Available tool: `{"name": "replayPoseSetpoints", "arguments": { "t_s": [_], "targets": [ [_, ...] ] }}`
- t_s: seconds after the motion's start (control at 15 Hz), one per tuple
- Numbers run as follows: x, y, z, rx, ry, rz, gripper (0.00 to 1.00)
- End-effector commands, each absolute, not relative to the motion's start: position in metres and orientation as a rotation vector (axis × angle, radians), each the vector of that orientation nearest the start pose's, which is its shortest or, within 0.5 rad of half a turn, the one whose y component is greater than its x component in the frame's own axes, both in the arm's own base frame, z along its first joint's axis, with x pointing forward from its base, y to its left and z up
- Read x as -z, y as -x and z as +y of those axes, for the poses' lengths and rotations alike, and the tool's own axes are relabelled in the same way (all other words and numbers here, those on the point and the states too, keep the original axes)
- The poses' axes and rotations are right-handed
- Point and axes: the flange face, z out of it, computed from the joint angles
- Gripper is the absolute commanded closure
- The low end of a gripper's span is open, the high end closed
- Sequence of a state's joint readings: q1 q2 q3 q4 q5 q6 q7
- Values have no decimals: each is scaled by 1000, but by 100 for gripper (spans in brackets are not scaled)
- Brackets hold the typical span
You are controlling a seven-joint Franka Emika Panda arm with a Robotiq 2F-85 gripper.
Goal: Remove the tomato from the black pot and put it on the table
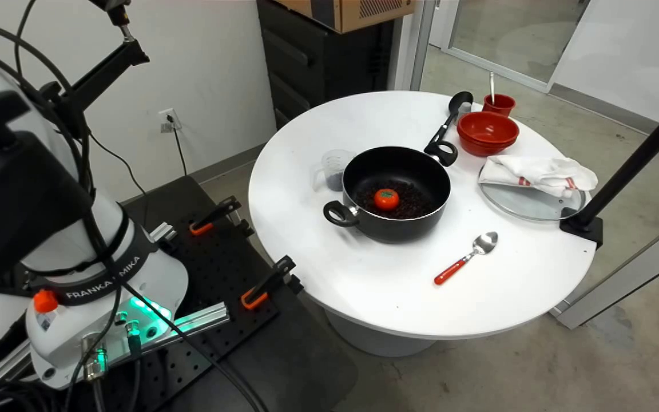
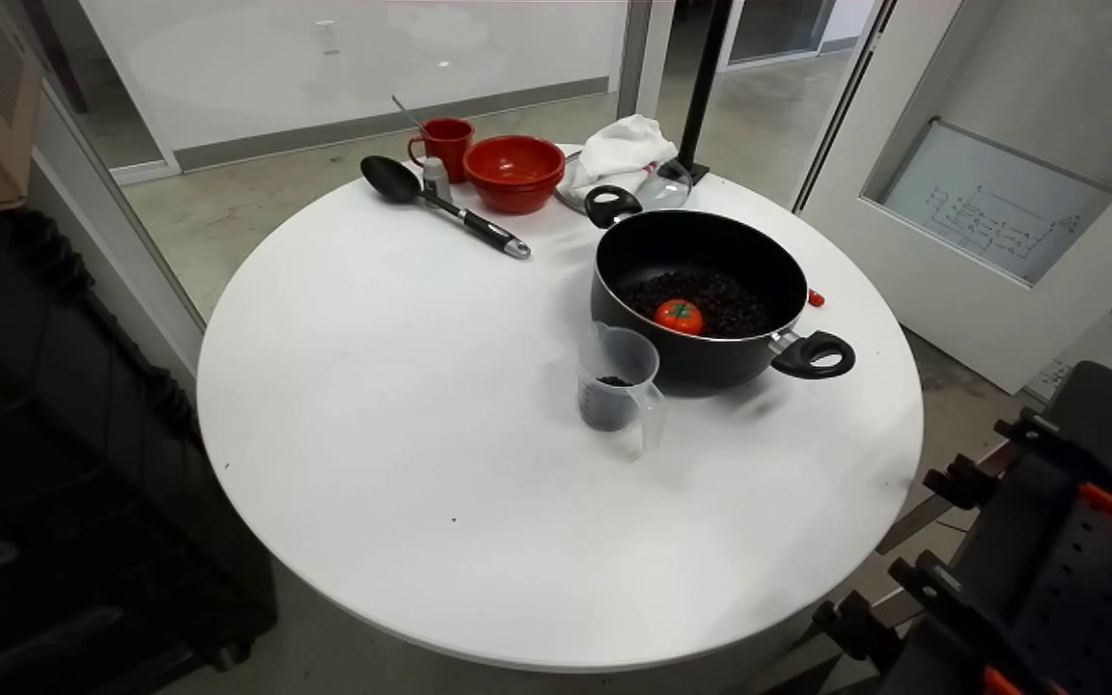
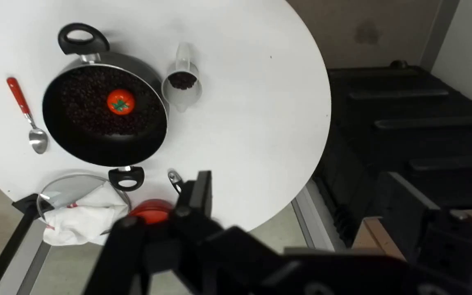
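The tomato (image 1: 386,199) is a small red-orange ball with a green top. It sits inside the black pot (image 1: 396,230) on dark beans; it also shows in an exterior view (image 2: 679,317) and in the wrist view (image 3: 120,102). The black pot, with two side handles, stands on the white round table (image 1: 329,269); it shows too in an exterior view (image 2: 710,362) and the wrist view (image 3: 137,67). My gripper (image 3: 303,192) is open and empty, its fingers wide apart. It is high above the table, away from the pot and tomato.
A clear measuring cup (image 2: 619,386) with some beans stands close beside the pot. A red-handled spoon (image 1: 467,257), red bowls (image 1: 488,133), a red mug (image 2: 447,148), a black ladle (image 2: 450,208), and a glass lid (image 1: 527,205) under a white towel (image 1: 538,173) lie around it.
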State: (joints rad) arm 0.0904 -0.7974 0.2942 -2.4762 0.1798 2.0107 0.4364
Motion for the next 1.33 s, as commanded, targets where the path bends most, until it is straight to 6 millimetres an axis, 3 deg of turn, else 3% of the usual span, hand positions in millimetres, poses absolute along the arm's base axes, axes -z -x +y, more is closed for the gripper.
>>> {"name": "replayPoseSetpoints", "arguments": {
  "t_s": [0.0, 0.4, 0.73, 1.0, 1.27],
  "targets": [
    [-531, -342, 158, 614, 2977, 270, 0],
    [-449, -420, 139, 687, 3047, 381, 0],
    [-386, -484, 97, 641, 3184, 577, 0],
    [-331, -520, 71, 575, 3297, 706, 0],
    [-277, -543, 49, 441, 3359, 763, 0]
  ]
}}
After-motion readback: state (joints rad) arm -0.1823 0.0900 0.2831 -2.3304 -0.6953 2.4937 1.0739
